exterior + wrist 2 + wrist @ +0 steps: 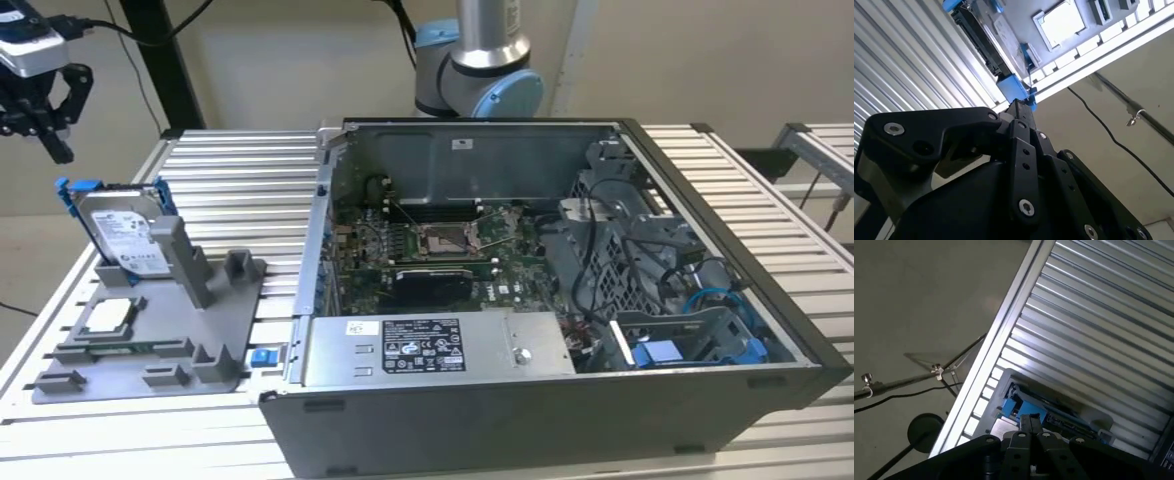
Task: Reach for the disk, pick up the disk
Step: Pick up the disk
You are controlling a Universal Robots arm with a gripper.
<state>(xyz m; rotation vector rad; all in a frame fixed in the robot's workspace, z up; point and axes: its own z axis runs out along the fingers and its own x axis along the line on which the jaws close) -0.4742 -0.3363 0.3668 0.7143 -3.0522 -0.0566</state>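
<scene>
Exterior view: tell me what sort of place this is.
Probably a robot lab bench for computer assembly: an open grey metal computer case on a slatted aluminium table, a silver-grey hard drive in blue rails upright in a grey fixture, a grey robot arm behind.

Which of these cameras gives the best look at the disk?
The exterior view: the disk stands upright in a grey holder, its label face and blue rails plain to see. The second wrist view shows the disk nearly edge-on; the first wrist view shows part of the disk beyond the gripper.
</scene>
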